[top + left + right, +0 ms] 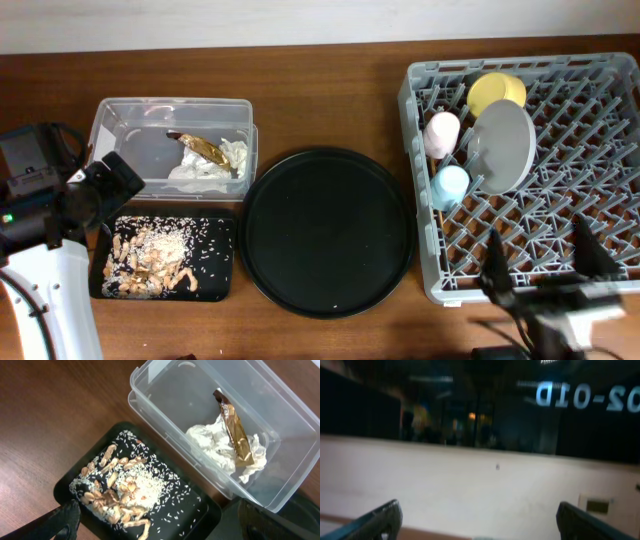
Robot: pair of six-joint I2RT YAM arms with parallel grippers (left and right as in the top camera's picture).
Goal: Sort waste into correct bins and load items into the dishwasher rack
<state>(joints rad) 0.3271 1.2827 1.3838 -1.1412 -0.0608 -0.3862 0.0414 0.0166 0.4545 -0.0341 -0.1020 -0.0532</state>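
The waste lies in both bins. Beige food scraps with rice (155, 258) (122, 495) fill the shallow black tray (222, 280) (200, 520). A crumpled white napkin (212, 165) (215, 447) and a gold-brown wrapper (203, 147) (235, 430) sit in the clear tub (135, 115) (165, 390). In the grey dishwasher rack (600, 130) stand a pink cup (441, 133), a light-blue cup (451, 185), a yellow bowl (496, 92) and a grey plate (502, 146). My left gripper (108, 188) (160, 522) hangs open and empty above the black tray. My right gripper (545, 265) (480, 520) is open and empty over the rack's front edge.
A large round black tray (327, 230) lies between the bins and the rack. The right wrist view faces a pale wall and dark windows, away from the table. Brown tabletop (330, 90) runs behind the round tray.
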